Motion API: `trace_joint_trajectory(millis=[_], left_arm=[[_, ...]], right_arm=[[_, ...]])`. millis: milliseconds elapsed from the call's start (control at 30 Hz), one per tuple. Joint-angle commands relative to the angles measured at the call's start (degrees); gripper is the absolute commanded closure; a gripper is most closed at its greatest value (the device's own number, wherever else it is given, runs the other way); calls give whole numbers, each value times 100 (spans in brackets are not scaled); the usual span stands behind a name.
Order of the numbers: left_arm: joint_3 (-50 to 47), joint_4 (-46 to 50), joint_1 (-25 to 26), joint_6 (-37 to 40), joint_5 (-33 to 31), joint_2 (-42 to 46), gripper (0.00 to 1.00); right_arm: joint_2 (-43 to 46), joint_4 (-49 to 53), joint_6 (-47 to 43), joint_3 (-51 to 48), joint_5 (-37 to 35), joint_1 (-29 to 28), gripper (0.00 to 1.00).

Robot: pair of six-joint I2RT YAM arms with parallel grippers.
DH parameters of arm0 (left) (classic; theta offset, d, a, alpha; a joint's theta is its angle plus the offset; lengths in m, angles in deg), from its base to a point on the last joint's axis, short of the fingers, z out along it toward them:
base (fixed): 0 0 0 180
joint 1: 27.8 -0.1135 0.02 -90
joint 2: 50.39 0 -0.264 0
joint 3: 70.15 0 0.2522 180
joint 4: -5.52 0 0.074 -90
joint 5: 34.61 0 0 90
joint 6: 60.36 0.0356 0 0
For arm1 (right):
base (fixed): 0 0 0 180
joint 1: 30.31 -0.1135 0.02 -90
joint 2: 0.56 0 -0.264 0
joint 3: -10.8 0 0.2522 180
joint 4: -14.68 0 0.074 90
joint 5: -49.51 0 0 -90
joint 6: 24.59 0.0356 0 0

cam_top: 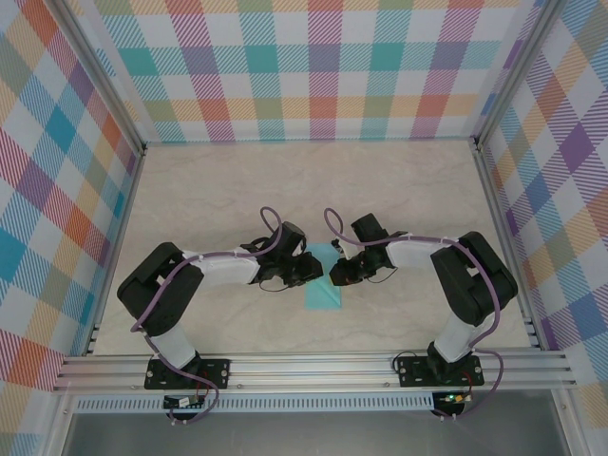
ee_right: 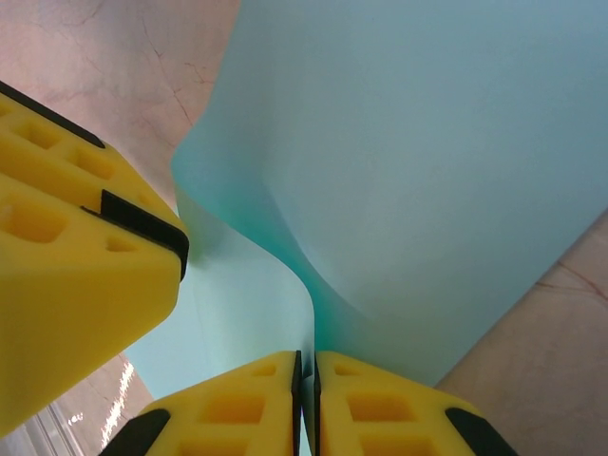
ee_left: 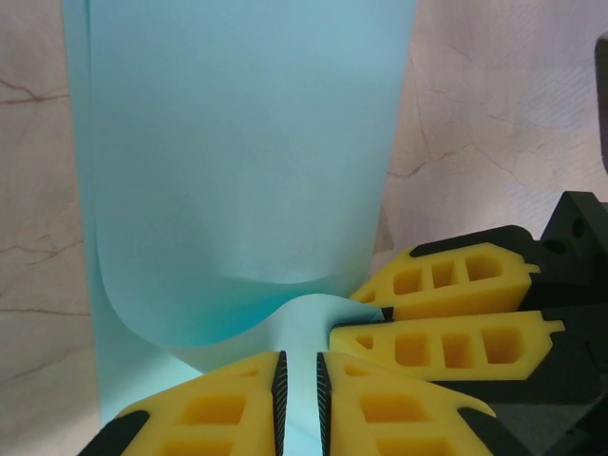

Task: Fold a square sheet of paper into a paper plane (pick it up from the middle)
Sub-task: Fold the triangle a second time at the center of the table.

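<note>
Mid-fold: the cyan paper point(cam_top: 324, 297) lies at the middle of the tabletop point(cam_top: 218, 190), a flap curled up. Right fingers point(ee_right: 237, 404) straddle it, slightly open. Left fingers point(ee_left: 218, 408) straddle its edge, a sliver apart, grip unclear. Next, probably: carry the flap over and crease.

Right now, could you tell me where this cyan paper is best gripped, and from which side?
Pinch the paper at its raised middle ridge, coming from above with a finger on each side. Its ends lie flat on the table, while the ridge stands up; the right gripper is slightly open around it there.
</note>
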Motion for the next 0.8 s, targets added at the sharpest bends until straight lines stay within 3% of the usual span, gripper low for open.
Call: trace_joint_trajectory(millis=[0,767], left_arm=[[65,-152,113,-43,92,-84,81],[-107,-258,107,-87,-22,-439,82]], right_arm=[[-88,72,-100,160,27,33,87],[-191,123,-78,220,-52,33,86]])
